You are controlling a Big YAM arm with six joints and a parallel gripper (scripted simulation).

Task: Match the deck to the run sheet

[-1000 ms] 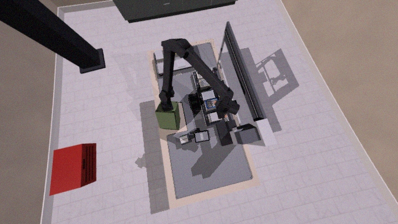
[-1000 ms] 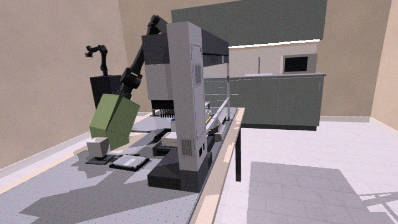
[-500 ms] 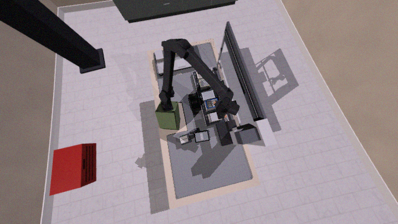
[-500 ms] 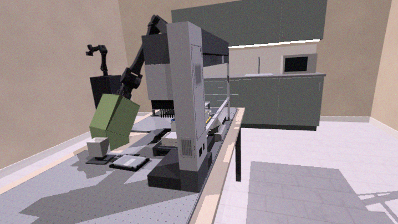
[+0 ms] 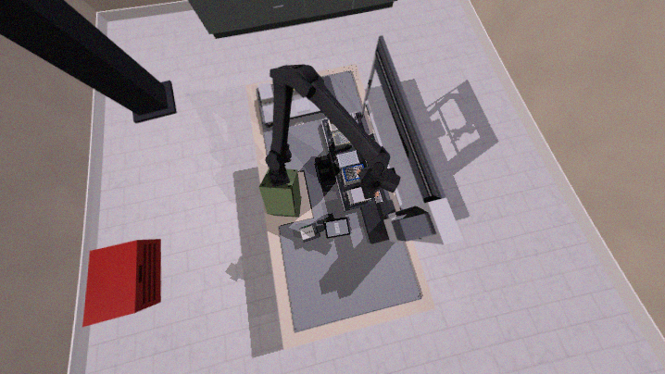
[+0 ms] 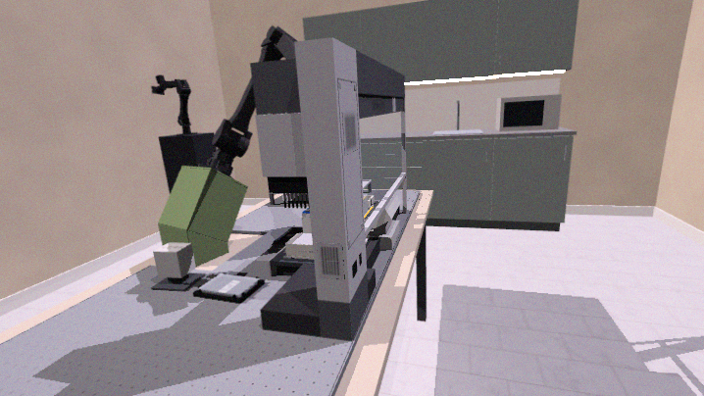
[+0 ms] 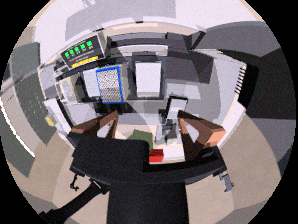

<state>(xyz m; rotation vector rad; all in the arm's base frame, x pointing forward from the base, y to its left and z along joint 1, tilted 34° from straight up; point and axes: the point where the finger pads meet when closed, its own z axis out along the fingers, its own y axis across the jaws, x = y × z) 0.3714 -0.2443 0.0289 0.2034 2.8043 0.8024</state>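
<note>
My gripper (image 5: 377, 194) (image 7: 147, 113) is open and empty, with both fingers spread wide. It hangs over the row of deck positions under the grey gantry. In the wrist view a blue-framed tip rack (image 7: 109, 87) lies just ahead of the left finger, and it also shows in the overhead view (image 5: 352, 172). A white flat-topped item (image 7: 148, 78) (image 5: 347, 157) sits next to the rack. Another pale item (image 5: 357, 194) sits on the position beside my gripper. A pale, yellow-edged item (image 5: 337, 134) stands further along the row. The side view hides my gripper behind the machine.
The tall grey liquid-handler column (image 6: 329, 167) and its rail (image 5: 404, 120) border the deck. A flat dark-framed lid or plate (image 5: 337, 228) (image 6: 228, 286) and a small white block (image 5: 307, 230) lie near the green arm base (image 5: 279, 193). The shelf (image 5: 271, 104) holds pale labware. A green-lit panel (image 7: 80, 51) shows.
</note>
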